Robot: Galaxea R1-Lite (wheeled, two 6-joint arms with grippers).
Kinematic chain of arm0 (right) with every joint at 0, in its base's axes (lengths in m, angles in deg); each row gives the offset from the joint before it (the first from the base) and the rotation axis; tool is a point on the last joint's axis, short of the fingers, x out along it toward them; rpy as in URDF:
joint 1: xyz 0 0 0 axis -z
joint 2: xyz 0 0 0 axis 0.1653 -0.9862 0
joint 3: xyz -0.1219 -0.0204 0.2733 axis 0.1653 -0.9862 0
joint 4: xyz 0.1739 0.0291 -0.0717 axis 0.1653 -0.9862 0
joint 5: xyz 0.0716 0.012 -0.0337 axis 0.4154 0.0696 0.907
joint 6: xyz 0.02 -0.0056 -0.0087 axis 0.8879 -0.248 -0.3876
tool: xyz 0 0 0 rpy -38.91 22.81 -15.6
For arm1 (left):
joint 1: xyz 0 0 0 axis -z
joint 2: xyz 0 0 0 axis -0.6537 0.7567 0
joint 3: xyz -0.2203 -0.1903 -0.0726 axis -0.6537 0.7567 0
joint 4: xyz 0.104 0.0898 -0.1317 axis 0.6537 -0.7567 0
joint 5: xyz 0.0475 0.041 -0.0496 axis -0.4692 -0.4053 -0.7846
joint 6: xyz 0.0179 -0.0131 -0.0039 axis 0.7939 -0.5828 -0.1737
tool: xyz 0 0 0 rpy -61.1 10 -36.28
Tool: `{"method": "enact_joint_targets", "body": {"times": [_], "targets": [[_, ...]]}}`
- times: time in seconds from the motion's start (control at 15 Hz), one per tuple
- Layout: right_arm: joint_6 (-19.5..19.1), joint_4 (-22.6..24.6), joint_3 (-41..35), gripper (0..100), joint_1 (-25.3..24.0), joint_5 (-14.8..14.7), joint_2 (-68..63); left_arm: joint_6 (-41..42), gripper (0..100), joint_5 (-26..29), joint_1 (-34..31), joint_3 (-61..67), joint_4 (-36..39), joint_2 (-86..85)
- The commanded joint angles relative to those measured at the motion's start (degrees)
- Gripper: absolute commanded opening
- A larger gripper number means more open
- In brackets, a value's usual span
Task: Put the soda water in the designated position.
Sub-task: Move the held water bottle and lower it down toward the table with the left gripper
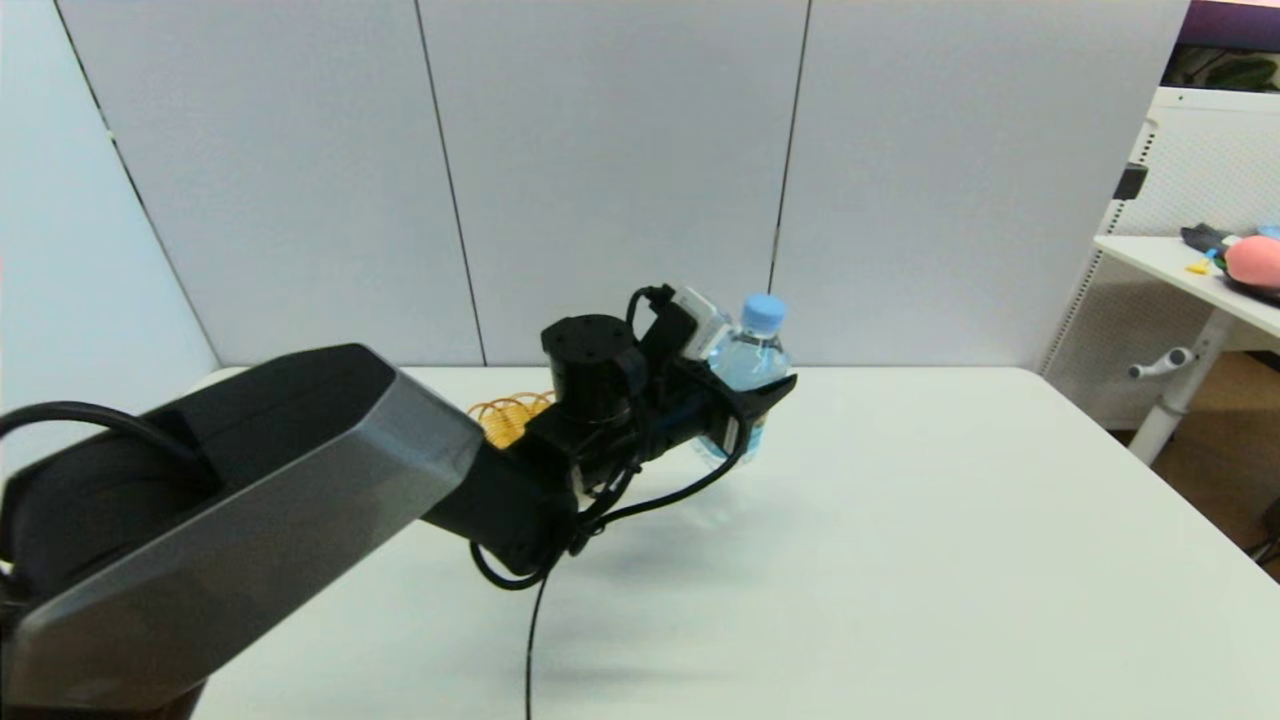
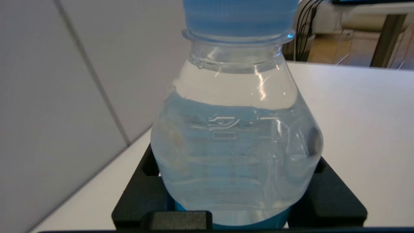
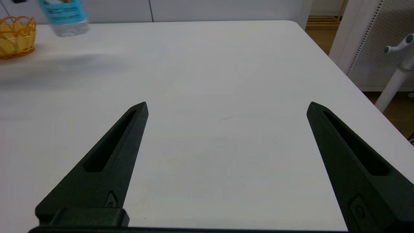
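Your left gripper (image 1: 752,410) is clenched on the soda water (image 1: 752,350), held upright clear above the white table (image 1: 900,520); the fingers (image 2: 326,197) flank the bottle's body, the blue cap (image 2: 239,16) rising above them. The yellow basket (image 3: 14,35) sits near the bottle. Your right gripper (image 3: 226,106) hovers low over the table, fingers spread wide, holding nothing.

Grey faceted left arm (image 1: 230,520), black wrist joints, looping black cables, tapered slotted black fingers (image 3: 106,165)
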Motion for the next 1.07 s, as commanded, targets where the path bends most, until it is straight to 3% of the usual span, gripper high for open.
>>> {"method": "enact_joint_targets", "body": {"times": [0.07,0.33,0.73,1.07], "targets": [[0.0,0.01,-0.01,100,0.0,0.02,-0.07,0.53,0,-0.34,-5.1,17.22,-1.03,-15.07],[0.0,0.01,-0.01,100,0.0,0.02,-0.07,1.15,0,-0.34,-9.5,27.42,-0.42,-21.4],[0.0,0.01,-0.01,100,0.0,0.02,-0.07,1.24,0,-0.17,-16.09,40.87,6.53,-24.74],[0.0,0.01,-0.01,100,0.0,-0.07,-0.07,0.71,0,-0.08,-17.5,43.15,7.93,-27.29]]}}
